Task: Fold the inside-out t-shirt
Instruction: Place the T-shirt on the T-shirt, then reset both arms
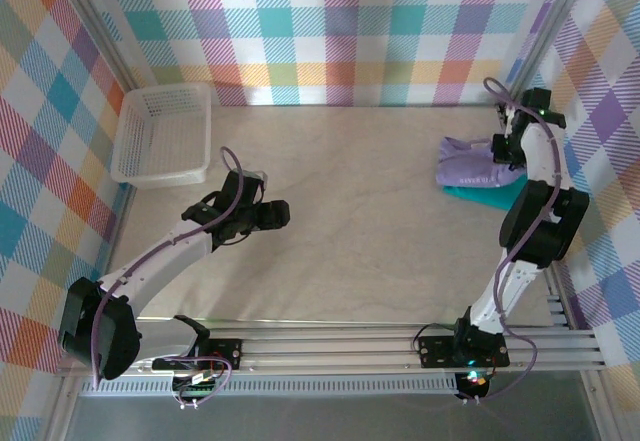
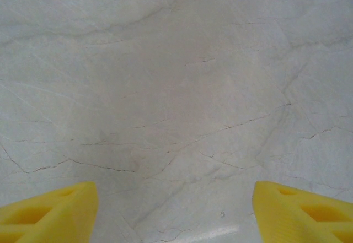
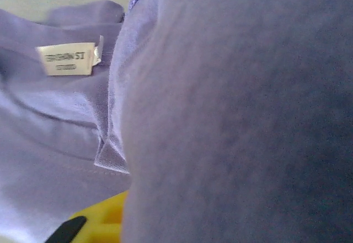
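Observation:
The inside-out t-shirt (image 1: 468,165) is a lavender bundle at the table's far right, lying partly on a teal-green t-shirt (image 1: 482,195). My right gripper (image 1: 502,149) is raised above the table at the bundle's right end. In the right wrist view lavender cloth (image 3: 231,116) drapes right over the jaws, a white neck label (image 3: 69,60) shows at the upper left, and one yellow finger (image 3: 102,218) peeks out below. Whether those jaws hold the cloth is hidden. My left gripper (image 1: 280,213) hovers left of the table's middle, open (image 2: 175,199), with bare tabletop between its fingers.
A white mesh basket (image 1: 160,131) stands at the back left corner. Plaid walls close in the back and both sides. The pale tabletop (image 1: 370,211) stretches between the two arms.

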You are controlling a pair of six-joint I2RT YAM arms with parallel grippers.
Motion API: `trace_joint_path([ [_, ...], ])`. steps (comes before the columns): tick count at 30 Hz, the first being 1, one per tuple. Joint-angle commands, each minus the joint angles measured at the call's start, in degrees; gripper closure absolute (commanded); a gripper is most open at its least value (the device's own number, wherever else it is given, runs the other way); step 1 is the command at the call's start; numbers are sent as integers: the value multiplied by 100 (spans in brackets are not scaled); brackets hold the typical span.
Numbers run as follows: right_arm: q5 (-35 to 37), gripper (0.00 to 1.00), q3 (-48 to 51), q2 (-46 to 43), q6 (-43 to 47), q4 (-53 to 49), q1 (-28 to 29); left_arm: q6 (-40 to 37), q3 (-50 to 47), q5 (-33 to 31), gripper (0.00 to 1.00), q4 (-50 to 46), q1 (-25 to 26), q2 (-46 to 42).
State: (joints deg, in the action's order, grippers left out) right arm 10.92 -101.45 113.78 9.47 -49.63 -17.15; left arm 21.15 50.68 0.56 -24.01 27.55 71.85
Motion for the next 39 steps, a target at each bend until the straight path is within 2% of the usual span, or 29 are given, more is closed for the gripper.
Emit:
trace_joint_path([
  [1, 844, 59, 15, 450, 25, 117, -142, -50, 118, 67, 26, -31, -48, 59],
  [4, 1389, 39, -305, 802, -190, -14, -202, -45, 177, 41, 26, -91, -49, 88],
  [8, 1425, 16, -386, 558, -501, 40, -193, -22, 222, 4, 26, -142, -48, 84],
  [14, 1225, 12, 300, -625, -735, 278, 68, 65, 234, -398, 26, -159, -49, 52],
  [17, 631, 11, 1090, -1581, -997, 605, 293, 118, 216, -729, 25, -57, -69, -59],
  [18, 228, 11, 1485, -1991, -1117, 846, 402, 118, 201, -905, 25, 5, -85, -117],
  [21, -936, 10, 2849, -3246, -1410, 1877, 841, 171, 41, -1576, 18, 278, -165, -420],
  [23, -1393, 9, 3797, -3985, -1631, 2703, 1209, 173, -172, -2212, 7, 538, -223, -710],
  [25, -1371, 7, 4774, -4619, -1779, 3617, 1657, 106, -490, -3020, 0, 926, -304, -1008],
  [27, -976, 3, 5543, -4919, -1921, 4405, 1856, -12, -726, -3771, 0, 1171, -408, -1171],
  [29, -976, 0, 6233, -4996, -2056, 5236, 1856, -297, -945, -4313, 0, 1459, -586, -1178],
  [31, -873, 0, 6871, -4902, -2138, 6201, 1874, -758, -1157, -4352, 0, 1835, -863, -1052],
  [34, -471, 0, 7229, -4343, -1997, 6977, 1890, -1795, -1854, -4163, 0, 3356, -1109, -707],
  [39, -429, 0, 7462, -3462, -1614, 7978, 1885, -2039, -2601, -3034, 0, 5068, -1697, -25],
])
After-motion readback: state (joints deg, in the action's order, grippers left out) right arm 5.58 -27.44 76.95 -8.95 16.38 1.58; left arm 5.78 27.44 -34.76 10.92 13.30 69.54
